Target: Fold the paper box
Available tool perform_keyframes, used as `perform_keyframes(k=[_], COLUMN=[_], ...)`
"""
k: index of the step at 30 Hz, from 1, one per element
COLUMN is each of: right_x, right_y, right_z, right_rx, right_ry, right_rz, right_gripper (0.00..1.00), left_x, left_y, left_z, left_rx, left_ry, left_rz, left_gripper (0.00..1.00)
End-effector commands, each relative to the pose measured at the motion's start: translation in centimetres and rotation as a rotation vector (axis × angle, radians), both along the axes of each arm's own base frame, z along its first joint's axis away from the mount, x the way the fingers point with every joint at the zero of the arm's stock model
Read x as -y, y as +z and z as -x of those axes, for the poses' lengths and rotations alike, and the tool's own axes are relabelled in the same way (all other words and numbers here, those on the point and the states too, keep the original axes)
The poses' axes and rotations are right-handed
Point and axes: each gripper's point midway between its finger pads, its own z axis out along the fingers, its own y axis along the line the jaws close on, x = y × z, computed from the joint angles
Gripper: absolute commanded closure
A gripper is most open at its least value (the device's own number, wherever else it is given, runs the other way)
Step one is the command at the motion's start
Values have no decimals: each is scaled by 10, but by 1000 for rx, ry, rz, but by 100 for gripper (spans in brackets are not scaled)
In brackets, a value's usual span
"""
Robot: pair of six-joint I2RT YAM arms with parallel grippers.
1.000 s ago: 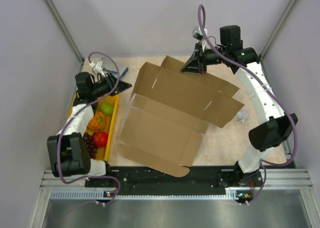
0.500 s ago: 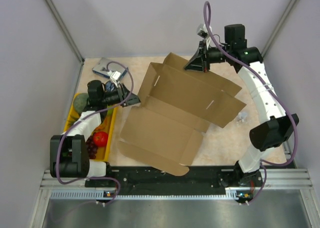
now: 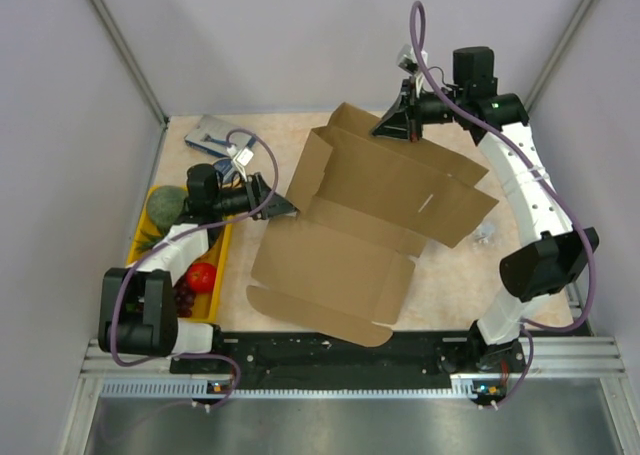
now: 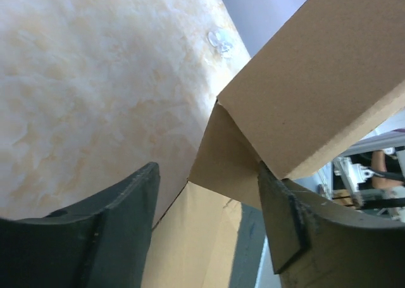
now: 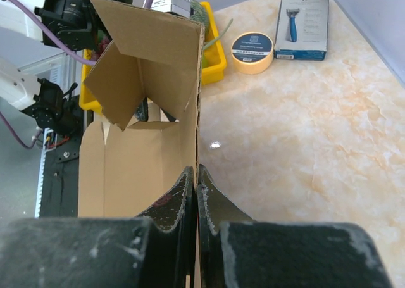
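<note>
The right hand (image 3: 392, 128) is clamped on the paper box (image 3: 345, 245) at its far edge, while the left hand (image 3: 284, 207), nearer and spread apart, has the side flap (image 3: 312, 170) directly ahead.

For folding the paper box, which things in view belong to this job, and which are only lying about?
Job: paper box; right gripper, pinching its raised flap; left gripper, open at its corner.
Lying about: yellow tray with fruit; tape roll; razor pack.
</note>
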Motion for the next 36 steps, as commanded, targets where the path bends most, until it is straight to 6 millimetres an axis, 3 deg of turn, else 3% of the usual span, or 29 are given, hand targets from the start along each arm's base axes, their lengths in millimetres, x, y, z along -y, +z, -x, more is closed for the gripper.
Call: perform_keyframes(k=[1, 4, 8, 15, 17, 22, 27, 29, 31, 35, 36], right_x=[-7, -7, -2, 9, 10, 15, 19, 18, 15, 14, 13], right_y=[37, 34, 11, -26, -33, -51, -63, -67, -72, -82, -83], right_z=[30, 29, 11, -13, -14, -22, -28, -28, -29, -31, -29], right_rx=[83, 73, 71, 111, 97, 98, 115, 118, 115, 124, 135], right_ry=[87, 79, -29, -180, -188, -224, -249, -249, -244, -255, -254], right_rz=[-73, -67, 4, 141, 153, 203, 249, 259, 267, 307, 316], right_gripper=[100, 100, 100, 100, 100, 100, 100, 100, 100, 100, 100], left_x=[-1, -8, -18, -42, -42, -58, -47, -37, -19, -3, -2], left_y=[6, 2, 23, 6, 17, 15, 25, 37, 32, 49, 43], left_z=[-6, -11, -12, -18, -13, -16, -14, -15, -19, -41, -49], left_rx=[96, 102, 205, 156, 213, 232, 273, 324, 361, 486, 489], left_ry=[62, 136, 258, 508, 530, 641, 554, 523, 461, 479, 488], left_rz=[-56, -100, -100, -103, -89, -130, -124, -118, -192, -260, -285], left_gripper=[27, 27, 24, 23, 20, 15, 19, 12, 10, 9, 9])
